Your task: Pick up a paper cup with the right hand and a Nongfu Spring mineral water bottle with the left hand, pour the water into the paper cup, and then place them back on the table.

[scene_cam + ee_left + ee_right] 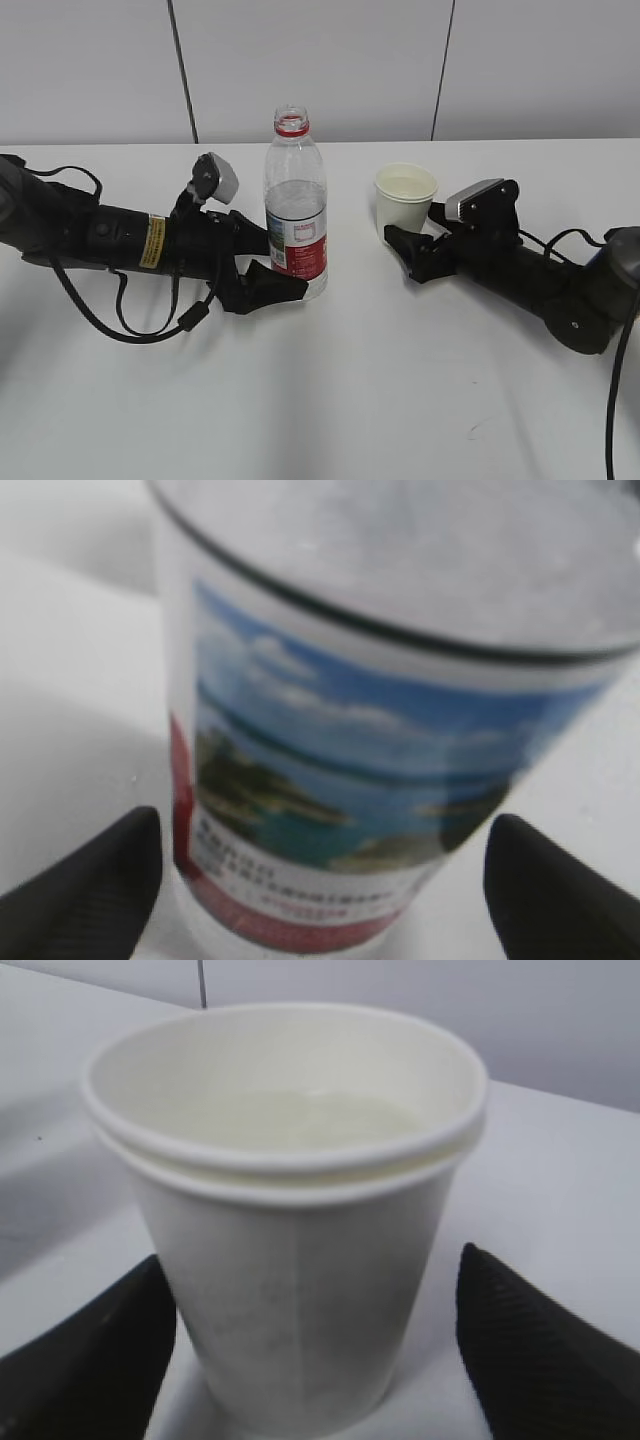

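Note:
The Nongfu Spring mineral water bottle (296, 215) stands upright and uncapped on the white table (330, 390), partly filled with water. My left gripper (282, 265) lies low around its base, open. In the left wrist view the label (380, 780) fills the frame, and the fingertips (100, 880) stand apart from the bottle (400, 600) on both sides. The paper cup (405, 198) stands upright to the right with water (300, 1120) inside. My right gripper (410, 222) brackets the cup (290, 1290), open (310, 1255), with a clear gap at the right finger (540, 1350).
Both black arms rest low on the table (560, 1180), the left one trailing looped cables (130, 320). A grey panelled wall (320, 60) runs along the far edge. About a hand's width of tabletop separates bottle and cup.

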Robot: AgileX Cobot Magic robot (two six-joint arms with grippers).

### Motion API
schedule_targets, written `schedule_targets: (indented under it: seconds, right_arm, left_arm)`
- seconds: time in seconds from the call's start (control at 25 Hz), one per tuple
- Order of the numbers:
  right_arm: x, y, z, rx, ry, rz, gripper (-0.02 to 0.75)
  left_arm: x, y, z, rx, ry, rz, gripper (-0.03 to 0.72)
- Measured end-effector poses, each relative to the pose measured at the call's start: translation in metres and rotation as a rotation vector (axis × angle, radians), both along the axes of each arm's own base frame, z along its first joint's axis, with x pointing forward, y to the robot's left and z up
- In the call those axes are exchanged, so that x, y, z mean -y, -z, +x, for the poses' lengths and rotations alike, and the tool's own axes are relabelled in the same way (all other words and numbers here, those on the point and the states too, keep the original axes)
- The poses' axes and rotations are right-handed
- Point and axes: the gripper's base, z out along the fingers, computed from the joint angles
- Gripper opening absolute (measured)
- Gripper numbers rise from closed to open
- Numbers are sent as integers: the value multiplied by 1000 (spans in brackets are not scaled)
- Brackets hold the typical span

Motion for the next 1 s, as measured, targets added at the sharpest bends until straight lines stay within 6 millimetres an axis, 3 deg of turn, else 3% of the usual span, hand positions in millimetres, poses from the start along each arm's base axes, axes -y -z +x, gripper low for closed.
schedule_targets:
  seconds: [0.28, 0.56, 0.72, 1.0]
  right_arm:
    - [15, -4, -22, -50, 78, 21, 642]
    - [48, -8, -32, -64, 181, 36, 607]
    - [63, -8, -32, -67, 230, 40, 597]
    - [79, -10, -29, -54, 367, 57, 595]
  left_arm:
    - [-28, -2, 1, 27, 63, 68, 585]
    - [-63, -12, 8, 73, 42, 133, 586]
    - [-86, -9, 18, 79, -74, 184, 587]
    - [-119, -12, 52, 68, -511, 269, 587]
